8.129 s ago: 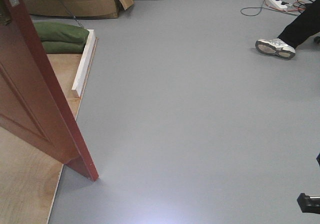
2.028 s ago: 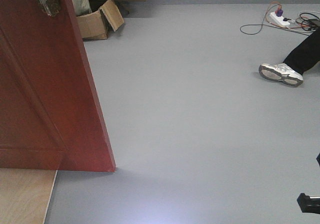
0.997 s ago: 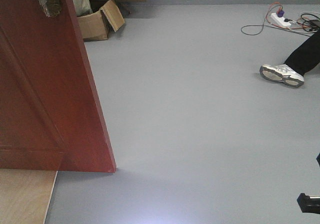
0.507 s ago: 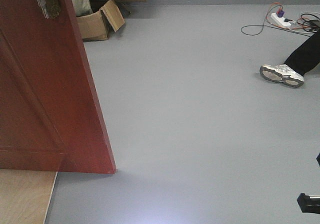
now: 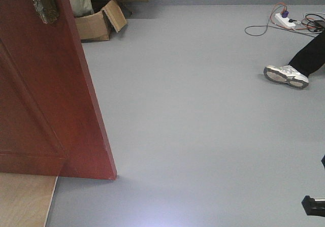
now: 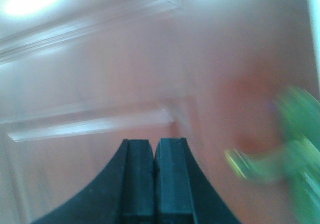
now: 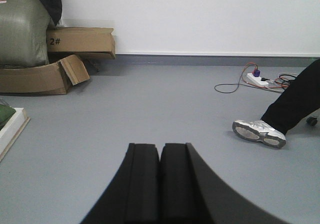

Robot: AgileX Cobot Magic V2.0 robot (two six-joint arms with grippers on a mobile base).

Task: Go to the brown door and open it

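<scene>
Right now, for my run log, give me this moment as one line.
door: ajar, fills left of front view | left gripper: jaws shut, facing door panel | right gripper: jaws shut, empty

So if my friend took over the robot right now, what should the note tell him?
Left gripper: shut, empty, pointing at the tall glossy reddish-brown wooden door close ahead; that view is blurred, so contact is unclear.
Right gripper: shut, empty, aimed over the grey floor.
Door: standing at an angle on the left, brass handle plate at top.
Done: robot is at the door.
Left: whether it is open enough cannot be told. Mind the person's white shoe.
</scene>
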